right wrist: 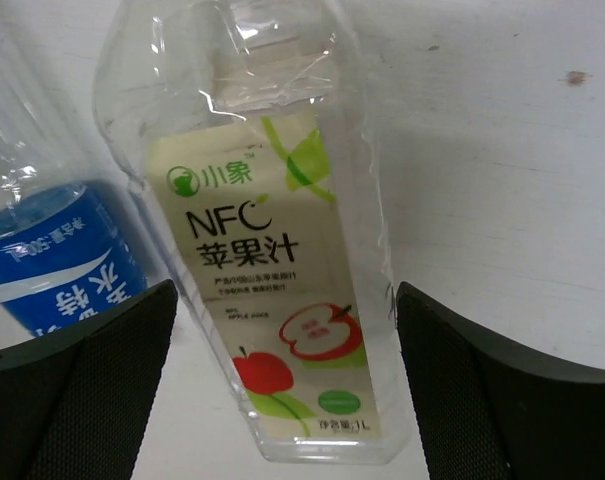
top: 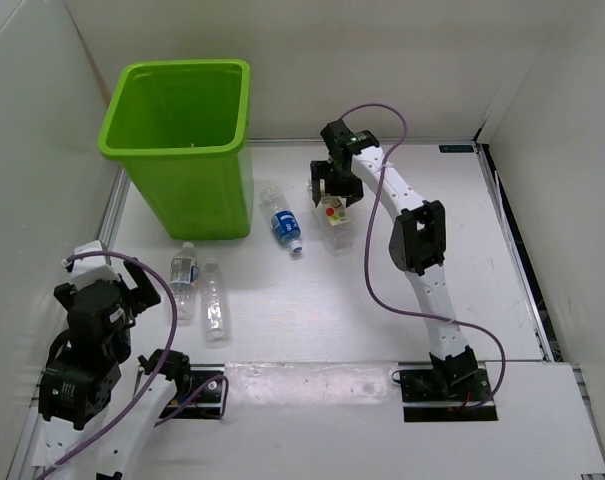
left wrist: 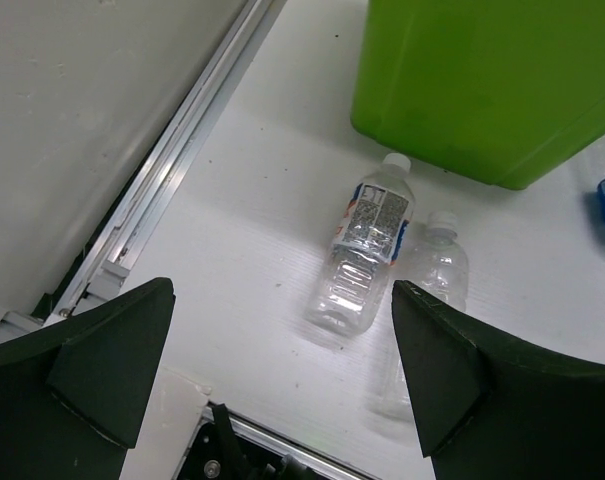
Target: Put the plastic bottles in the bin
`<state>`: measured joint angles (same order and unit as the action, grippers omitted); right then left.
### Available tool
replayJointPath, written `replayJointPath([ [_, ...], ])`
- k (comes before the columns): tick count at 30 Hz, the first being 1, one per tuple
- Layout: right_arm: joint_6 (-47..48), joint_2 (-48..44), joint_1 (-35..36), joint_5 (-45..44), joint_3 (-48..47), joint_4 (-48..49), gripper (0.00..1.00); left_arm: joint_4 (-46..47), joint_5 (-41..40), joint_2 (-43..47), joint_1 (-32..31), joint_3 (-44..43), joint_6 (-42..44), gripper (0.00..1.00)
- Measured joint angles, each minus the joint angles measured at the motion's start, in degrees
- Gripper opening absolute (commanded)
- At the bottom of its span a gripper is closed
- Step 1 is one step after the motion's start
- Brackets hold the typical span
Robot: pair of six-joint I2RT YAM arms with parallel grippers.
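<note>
The lime-green bin stands at the back left and fills the top right of the left wrist view. Two slim clear bottles lie in front of it, shown in the left wrist view as one with a pale label and one beside it. My left gripper is open, empty and hangs short of them. A blue-labelled bottle lies right of the bin. Beside it is the apple-label bottle. My right gripper is open, one finger on each side of this bottle.
White walls close the table on the left, back and right. A metal rail runs along the left edge near my left gripper. The right arm's purple cable loops over the table's middle right.
</note>
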<state>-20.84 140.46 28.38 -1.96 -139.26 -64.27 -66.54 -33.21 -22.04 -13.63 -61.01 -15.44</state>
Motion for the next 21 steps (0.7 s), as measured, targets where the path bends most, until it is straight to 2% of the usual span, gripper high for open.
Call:
replayJointPath([
  [4, 0.17, 2.47, 0.20, 2.19, -0.17, -0.92, 0.90, -0.33, -1.11, -0.79, 0.00, 0.00, 0.02, 1.00],
  [5, 0.20, 3.10, 0.37, 2.45, -0.24, -1.36, 0.87, -0.33, -1.31, -0.96, 0.00, 0.00, 0.07, 1.00],
  [6, 0.13, 3.76, 0.61, 2.86, -0.28, -1.90, 0.76, -0.33, -1.42, -1.09, 0.00, 0.00, 0.09, 1.00],
  [8, -0.33, 4.46, 1.01, 3.72, -0.28, -2.64, 0.60, -0.33, -1.62, -1.25, 0.00, 0.00, 0.17, 1.00],
  [9, -0.48, 4.44, 1.11, 3.89, -0.28, -2.97, 0.47, -0.35, -1.84, -1.27, 0.00, 0.00, 0.13, 1.00],
  [11, -0.81, 4.22, 1.22, 4.26, 0.22, -3.06, 0.35, -0.70, -2.67, -1.36, 0.00, -0.02, -0.15, 1.00],
  [14, -1.22, 2.45, 0.94, 4.55, 3.19, -2.47, 0.21, -1.36, -3.52, -1.60, 0.00, -0.07, -0.09, 1.00],
  [15, -1.40, 1.81, 0.81, 4.57, 4.04, -2.51, 0.13, -1.62, -3.69, -1.79, 0.00, -0.17, 0.04, 1.00],
  [19, -2.69, -1.01, -0.13, 4.96, 5.14, -2.64, 0.00, -1.97, -3.72, -2.14, 0.00, -0.24, 1.57, 1.00],
  [21, -4.70, -4.76, -1.38, 5.66, 5.14, -1.16, 0.00, -2.08, -3.74, -2.14, 0.00, -0.24, 1.51, 1.00],
])
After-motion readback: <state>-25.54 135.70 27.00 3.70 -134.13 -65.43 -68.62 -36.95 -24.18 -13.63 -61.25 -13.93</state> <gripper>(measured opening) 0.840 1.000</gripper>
